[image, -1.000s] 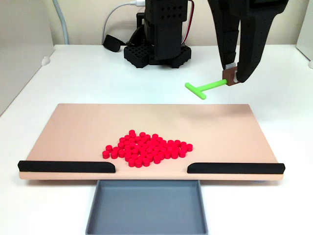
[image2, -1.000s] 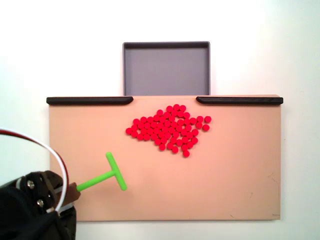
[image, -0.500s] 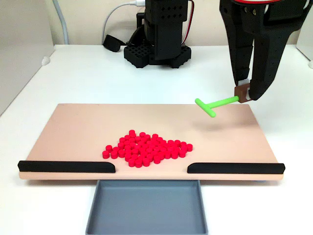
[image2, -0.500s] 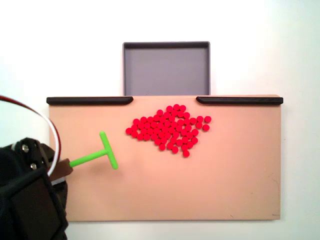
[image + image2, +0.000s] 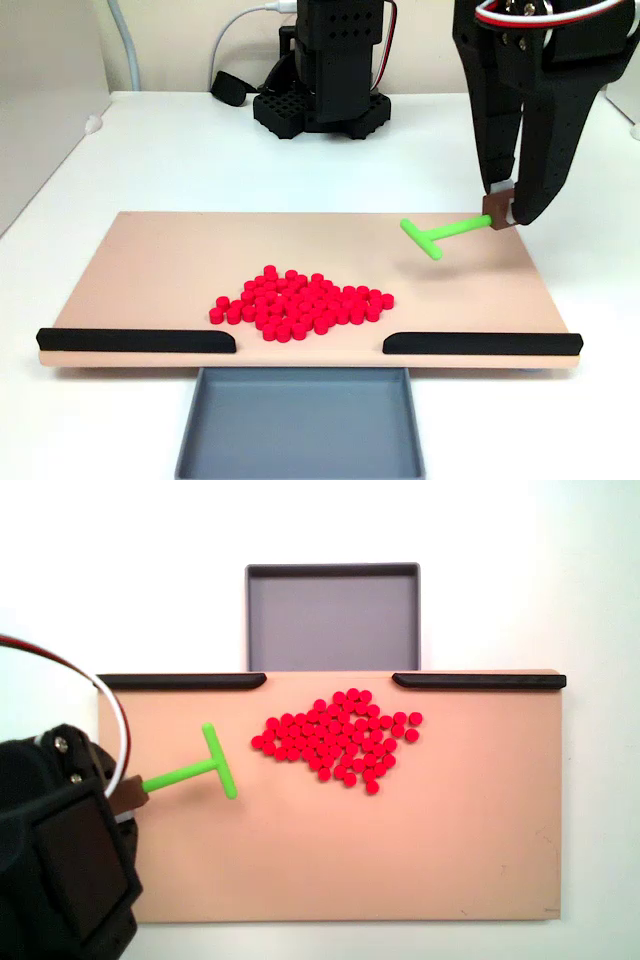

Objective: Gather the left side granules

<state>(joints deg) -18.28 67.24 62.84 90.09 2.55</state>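
In the top-down fixed view, the black tool (image 5: pixel 130 802) sits at 8 o'clock on the flat peach-coloured board (image 5: pixel 450 850), clamped on the brown stub of the bright green T-shaped plastic pusher (image 5: pixel 205 767), whose crossbar faces 3 o'clock, presumably to sweep. Apart from it, near centre, lie the tiny red cylindrical granules (image 5: pixel 338 738), clustered below the gap between black rails (image 5: pixel 180 681) fronting the grey tray (image 5: pixel 333 615).

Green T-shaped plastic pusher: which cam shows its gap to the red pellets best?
The top-down fixed view: green T-shaped plastic pusher sits clearly apart from the red pellets. The front fixed view foreshortens the gap.
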